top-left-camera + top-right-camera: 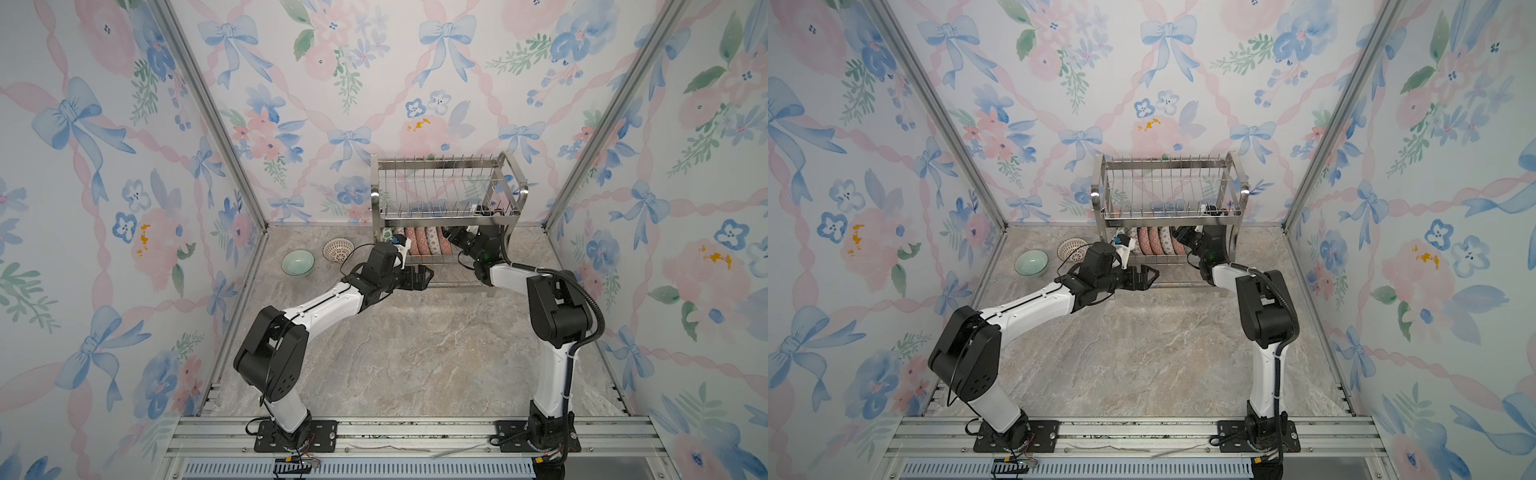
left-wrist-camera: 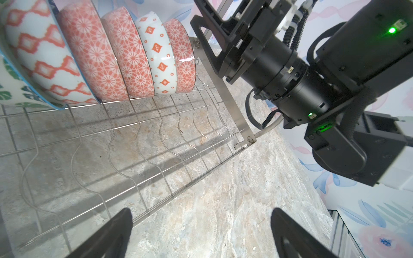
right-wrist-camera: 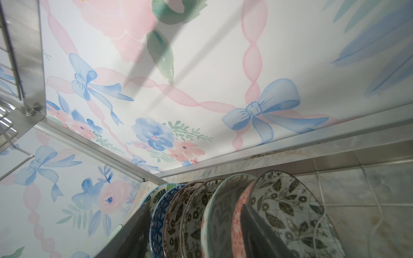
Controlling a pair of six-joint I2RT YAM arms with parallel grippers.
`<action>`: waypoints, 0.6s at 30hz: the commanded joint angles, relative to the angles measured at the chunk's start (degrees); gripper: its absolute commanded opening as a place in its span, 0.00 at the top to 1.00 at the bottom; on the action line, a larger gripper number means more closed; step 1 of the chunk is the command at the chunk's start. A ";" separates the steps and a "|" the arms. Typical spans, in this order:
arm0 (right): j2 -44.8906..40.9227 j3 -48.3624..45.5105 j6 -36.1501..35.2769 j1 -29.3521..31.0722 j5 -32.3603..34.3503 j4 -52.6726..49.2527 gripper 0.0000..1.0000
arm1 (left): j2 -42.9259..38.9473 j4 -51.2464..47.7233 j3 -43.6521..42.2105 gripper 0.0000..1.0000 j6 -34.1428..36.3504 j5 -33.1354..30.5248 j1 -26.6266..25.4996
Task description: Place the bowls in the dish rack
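Jaws gape empty on left gripper (image 2: 201, 223), low before the dish rack (image 1: 446, 165); right gripper (image 3: 194, 207), parted, empty, reaches beside racked bowls (image 2: 134, 55); only its wrist view shows their insides.

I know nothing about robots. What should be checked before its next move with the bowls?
1. Left gripper open and empty: ok.
2. Right gripper clear of the end bowl: cannot tell; its jaws stand apart, but one finger lies close to the rim.
3. Row of bowls standing on edge in the dish rack, lower tier: ok.
4. All bowls loaded: not ok; pale green bowl and white lattice basket sit on the table.
5. Free wires at the lower tier's front: ok.
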 commanded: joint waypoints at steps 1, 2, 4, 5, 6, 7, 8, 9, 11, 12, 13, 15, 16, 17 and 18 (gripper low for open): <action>-2.75 -1.04 -0.22 1.53 1.20 5.59 0.32 | -1.91 -0.71 1.20 0.02 0.84 -0.05 -0.36; -2.91 -1.14 -0.22 1.77 1.51 5.73 0.32 | -2.03 -0.79 1.14 0.02 0.93 -0.06 -0.37; -2.98 -0.79 -0.22 2.21 1.64 5.33 0.29 | -2.22 -0.80 1.13 0.02 0.93 -0.06 -0.42; -3.03 -0.70 -0.21 2.41 1.77 5.32 0.26 | -2.27 -0.80 1.14 0.02 0.83 -0.06 -0.35; -3.11 -0.78 -0.13 2.52 1.88 5.50 0.24 | -2.31 -0.74 1.20 0.02 0.74 0.02 -0.30; -3.11 -0.79 -0.13 2.65 1.95 5.64 0.23 | -2.48 -0.80 1.18 0.02 0.75 0.09 -0.29; -3.28 -0.88 -0.13 2.87 2.12 5.67 0.22 | -2.48 -0.76 1.13 0.02 0.70 0.15 -0.33; -3.42 -0.90 -0.09 3.05 2.20 5.72 0.21 | -2.71 -0.80 1.18 0.02 0.72 0.18 -0.31; -3.71 -1.00 -0.26 3.47 2.50 5.50 0.15 | -3.04 -0.80 1.05 0.02 0.71 0.11 -0.28; -3.94 -1.05 -0.39 3.79 2.74 5.28 0.11 | -3.29 -0.81 0.98 0.02 0.71 0.09 -0.27; -4.09 -1.11 -0.48 3.97 2.87 5.15 0.09 | -3.53 -0.79 0.96 0.02 0.79 -0.04 -0.32; -4.64 -1.64 -0.30 4.27 3.14 5.33 0.04 | -4.29 -1.10 0.81 0.02 0.81 -0.41 -0.31; -4.98 -2.03 -0.22 4.36 3.30 5.34 0.03 | -4.63 -1.21 0.72 0.02 0.72 -0.52 -0.21; -5.53 -2.61 -0.22 4.72 3.80 5.39 0.01 | -5.03 -1.29 0.62 0.02 0.63 -0.63 -0.25; -6.07 -3.16 -0.37 5.08 4.27 5.71 0.02 | -5.58 -1.33 0.38 0.02 0.59 -0.88 -0.32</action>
